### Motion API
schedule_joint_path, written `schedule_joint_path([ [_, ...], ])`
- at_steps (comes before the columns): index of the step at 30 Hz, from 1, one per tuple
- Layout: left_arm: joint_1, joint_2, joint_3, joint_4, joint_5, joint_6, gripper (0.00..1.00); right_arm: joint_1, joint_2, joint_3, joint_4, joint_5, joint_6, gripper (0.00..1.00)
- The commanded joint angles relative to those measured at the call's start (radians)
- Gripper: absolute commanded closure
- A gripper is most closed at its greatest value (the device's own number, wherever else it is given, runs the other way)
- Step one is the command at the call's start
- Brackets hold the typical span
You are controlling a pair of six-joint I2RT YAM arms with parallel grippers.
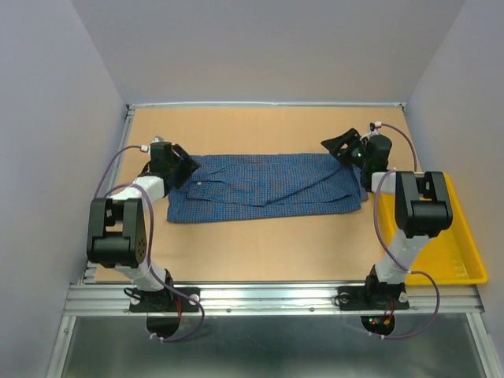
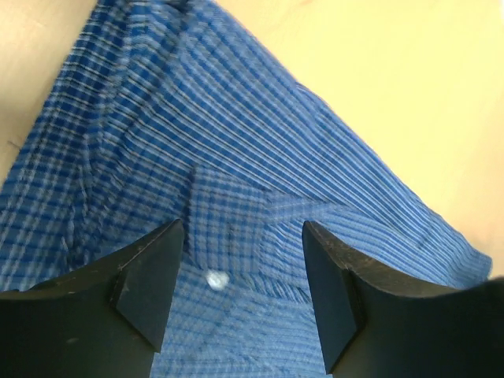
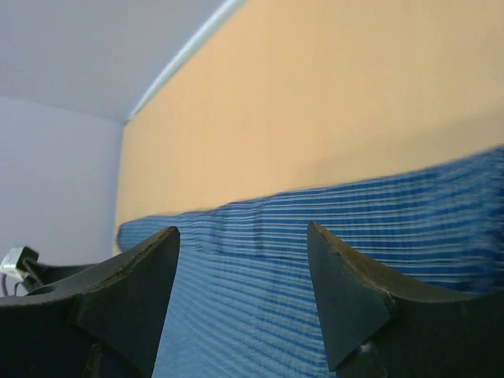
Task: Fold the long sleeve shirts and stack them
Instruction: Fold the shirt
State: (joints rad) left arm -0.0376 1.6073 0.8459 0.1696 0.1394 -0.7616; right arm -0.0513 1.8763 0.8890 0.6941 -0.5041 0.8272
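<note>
- Your shirt [image 1: 268,185] lies flat on the table [image 1: 260,244], a long strip running left to right.
- Left gripper [image 1: 179,164] sits over the shirt's left end, jaws wide apart, gripping nothing. A white button [image 2: 213,279] shows between them.
- Right gripper [image 1: 348,146] hangs at the shirt's far right corner, jaws wide too, empty.

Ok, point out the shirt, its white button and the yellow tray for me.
shirt [image 1: 268,185], top view, middle of the spread cloth.
white button [image 2: 214,279], left wrist view, the button's face.
yellow tray [image 1: 455,253], top view, bare floor of the tray.
</note>
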Motion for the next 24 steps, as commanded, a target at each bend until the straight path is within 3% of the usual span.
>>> schedule_joint_path([
  [1,-0.044,-0.168,0.005,-0.041,-0.009,0.057,0.25,0.12,-0.15,0.021,0.001,-0.057,0.012,0.29],
  [7,-0.105,-0.182,0.068,-0.044,-0.014,0.088,0.25,0.39,-0.146,0.051,0.01,-0.062,0.062,0.28],
  [12,-0.122,0.023,0.178,0.001,0.038,0.097,0.25,0.559,-0.004,0.068,0.08,-0.005,0.056,0.28],
  [17,-0.123,0.172,0.217,0.018,0.051,0.07,0.29,0.576,0.143,-0.031,0.315,-0.002,0.147,0.29],
  [24,-0.119,0.235,0.182,0.027,0.011,0.051,0.3,0.568,0.187,-0.209,0.387,0.012,0.092,0.29],
])
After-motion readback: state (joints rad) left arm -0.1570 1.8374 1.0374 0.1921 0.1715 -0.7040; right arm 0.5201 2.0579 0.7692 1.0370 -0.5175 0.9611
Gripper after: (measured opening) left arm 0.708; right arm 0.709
